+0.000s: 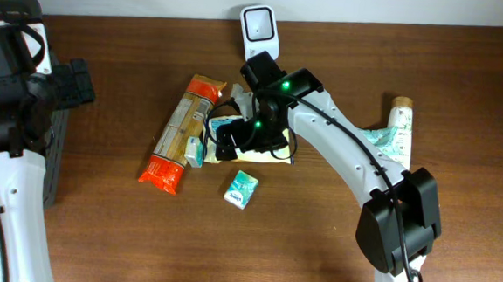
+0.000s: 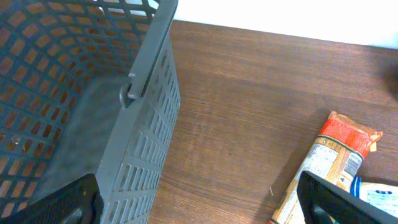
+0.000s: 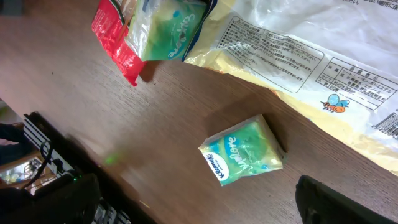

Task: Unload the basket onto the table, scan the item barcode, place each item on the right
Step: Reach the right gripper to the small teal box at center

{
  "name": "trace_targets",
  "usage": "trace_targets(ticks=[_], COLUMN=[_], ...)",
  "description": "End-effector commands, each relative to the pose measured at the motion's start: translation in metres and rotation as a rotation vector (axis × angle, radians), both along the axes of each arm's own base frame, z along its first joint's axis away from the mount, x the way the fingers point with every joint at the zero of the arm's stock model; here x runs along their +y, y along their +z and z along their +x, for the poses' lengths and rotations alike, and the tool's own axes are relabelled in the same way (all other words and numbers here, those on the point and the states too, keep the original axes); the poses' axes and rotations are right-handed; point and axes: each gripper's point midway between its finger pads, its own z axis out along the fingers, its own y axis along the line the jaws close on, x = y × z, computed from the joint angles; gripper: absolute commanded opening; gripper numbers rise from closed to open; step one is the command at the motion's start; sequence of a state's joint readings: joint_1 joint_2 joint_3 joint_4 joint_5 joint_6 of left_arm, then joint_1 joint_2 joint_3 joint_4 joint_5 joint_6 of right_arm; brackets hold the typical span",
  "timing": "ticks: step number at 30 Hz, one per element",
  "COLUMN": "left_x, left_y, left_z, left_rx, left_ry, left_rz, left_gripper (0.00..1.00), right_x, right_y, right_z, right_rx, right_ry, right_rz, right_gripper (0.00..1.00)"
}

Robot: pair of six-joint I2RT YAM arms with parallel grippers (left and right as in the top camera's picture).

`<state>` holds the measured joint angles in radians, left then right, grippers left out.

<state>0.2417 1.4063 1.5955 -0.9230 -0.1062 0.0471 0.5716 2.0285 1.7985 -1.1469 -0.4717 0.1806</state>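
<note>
Hiding most of yellow bag (image 1: pixel 272 156), right tool (image 1: pixel 225 138) wide open; left tool (image 2: pixel 199 208) open, tips cropped.

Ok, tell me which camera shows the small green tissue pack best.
The right wrist view: the green tissue pack lies alone, close and large, its printing visible. Overhead shows it small. The left wrist view does not show it.

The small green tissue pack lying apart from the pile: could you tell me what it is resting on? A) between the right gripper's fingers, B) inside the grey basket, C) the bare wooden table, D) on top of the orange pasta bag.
C: the small green tissue pack lies flat on the brown table, clear of the pile, and the right wrist view shows bare wood around it.
</note>
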Motion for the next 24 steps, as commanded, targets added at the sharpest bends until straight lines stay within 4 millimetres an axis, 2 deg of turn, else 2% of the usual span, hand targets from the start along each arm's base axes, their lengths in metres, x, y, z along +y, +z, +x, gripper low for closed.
trace_targets(ticks=[1,17,22,24], left_x=[0.002,0.002,0.003,0.002], left_y=[0.006,0.006,0.006,0.006], left_z=[0.000,0.000,-0.001,0.000], left_rx=[-0.017,-0.017,-0.017,-0.017], left_ry=[0.015,0.015,0.015,0.015], left_rz=[0.002,0.002,0.002,0.002], left_gripper=[0.99,0.99,0.99,0.99], right_x=[-0.003,-0.001,0.009,0.011], right_y=[0.001,0.002,0.007,0.011], right_z=[0.001,0.004,0.021,0.026], right_rx=[-0.016,-0.034,-0.110,-0.144], right_ry=[0.002,0.011,0.011,0.019], right_rz=[-0.007,0.002,0.051,0.050], right_gripper=[0.99,0.99,0.99,0.81])
